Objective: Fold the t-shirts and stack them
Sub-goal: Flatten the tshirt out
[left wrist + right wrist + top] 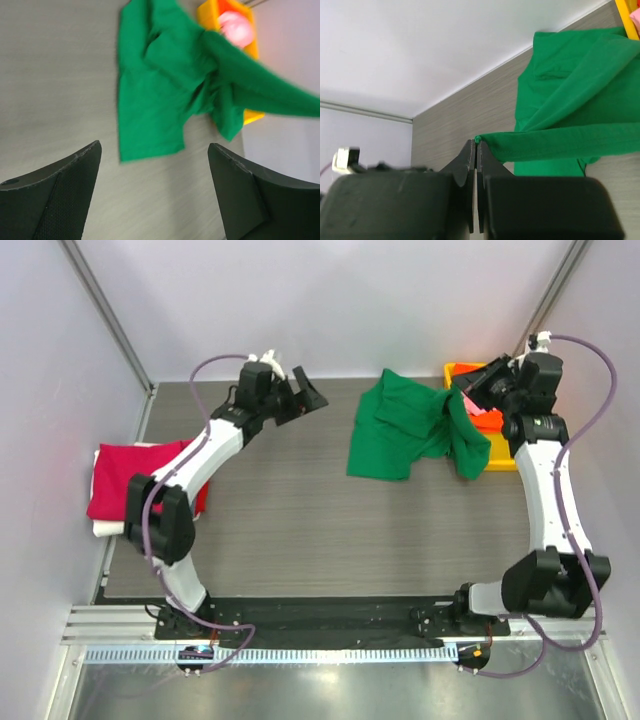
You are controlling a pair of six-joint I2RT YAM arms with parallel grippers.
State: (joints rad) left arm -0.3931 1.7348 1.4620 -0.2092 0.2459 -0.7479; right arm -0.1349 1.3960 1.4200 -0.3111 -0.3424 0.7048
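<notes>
A bright green t-shirt (pixel 400 430) lies crumpled on the table at the back right, one part draped over the yellow tray. My right gripper (pixel 460 390) is shut on its edge and holds that part lifted; the right wrist view shows the hem (pixel 560 142) pinched at the gripper's tips (pixel 477 141). My left gripper (pixel 312 397) is open and empty, above the table to the shirt's left, facing it (pixel 155 85). A stack with a crimson shirt (pixel 135 475) on top and white (pixel 105 528) beneath lies at the left edge. Pink (pixel 235 27) and orange (pixel 488 420) shirts lie in the tray.
The yellow plastic tray (pixel 500 458) stands at the back right corner, against the right wall; it also shows in the left wrist view (pixel 252 117). Grey walls enclose the table on three sides. A metal rail (pixel 330 650) runs along the near edge.
</notes>
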